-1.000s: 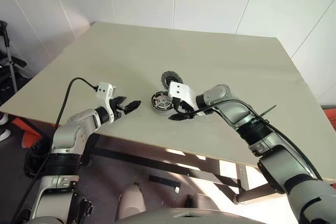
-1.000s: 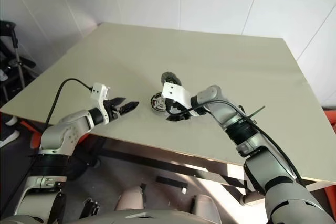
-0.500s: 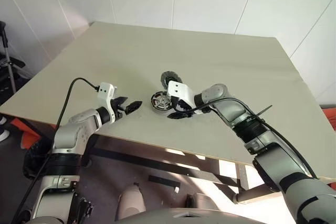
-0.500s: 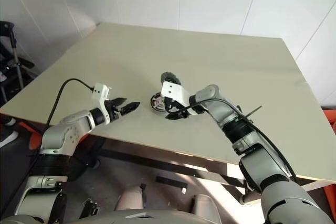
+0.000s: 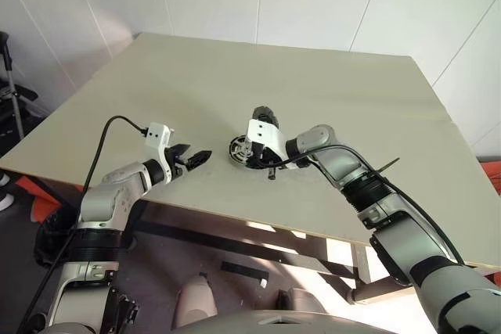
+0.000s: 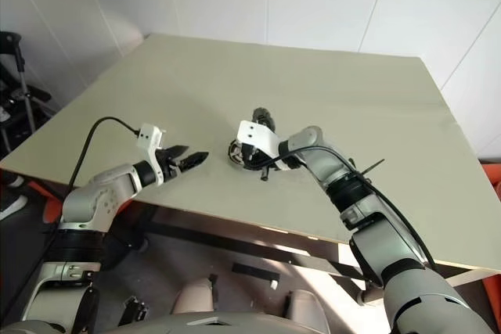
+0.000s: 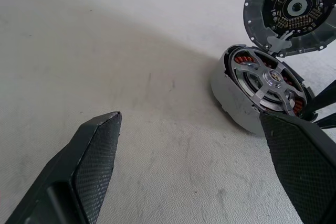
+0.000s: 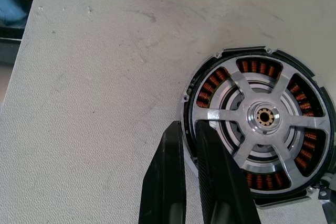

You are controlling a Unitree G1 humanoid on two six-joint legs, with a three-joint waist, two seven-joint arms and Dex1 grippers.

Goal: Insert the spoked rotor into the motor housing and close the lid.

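Now the right gripper's [image 8: 190,145] jaws pinch the motor housing's [image 8: 260,121] rim; left gripper's [image 7: 194,145] jaws gape.

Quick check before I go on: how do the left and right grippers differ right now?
The left gripper has its jaws wide open with nothing between them; the right gripper has its jaws pinched almost together on the rim of the motor housing. The left gripper stands apart from the motor housing, off to its left; the right gripper touches it. Both sit low over the table, aimed toward the motor housing.
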